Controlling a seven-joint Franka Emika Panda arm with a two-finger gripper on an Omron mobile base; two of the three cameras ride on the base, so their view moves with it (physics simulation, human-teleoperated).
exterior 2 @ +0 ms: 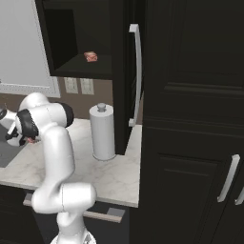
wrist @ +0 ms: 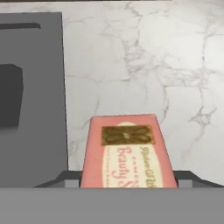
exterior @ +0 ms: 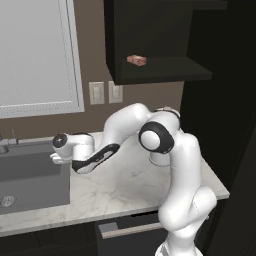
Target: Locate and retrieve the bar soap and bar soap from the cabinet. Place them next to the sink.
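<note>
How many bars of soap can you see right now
2. One bar soap sits between the gripper fingers above the marble counter beside the sink; the other bar soap lies on the cabinet shelf.

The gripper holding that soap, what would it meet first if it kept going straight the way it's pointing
Probably the marble counter just beside the sink. The gripper points down at it, the bar soap clamped in its jaws would touch first. Depth is unclear.

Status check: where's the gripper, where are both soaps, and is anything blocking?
Gripper shut on one soap bar, over counter beside sink. Second soap bar on cabinet shelf. Nothing blocking.
</note>
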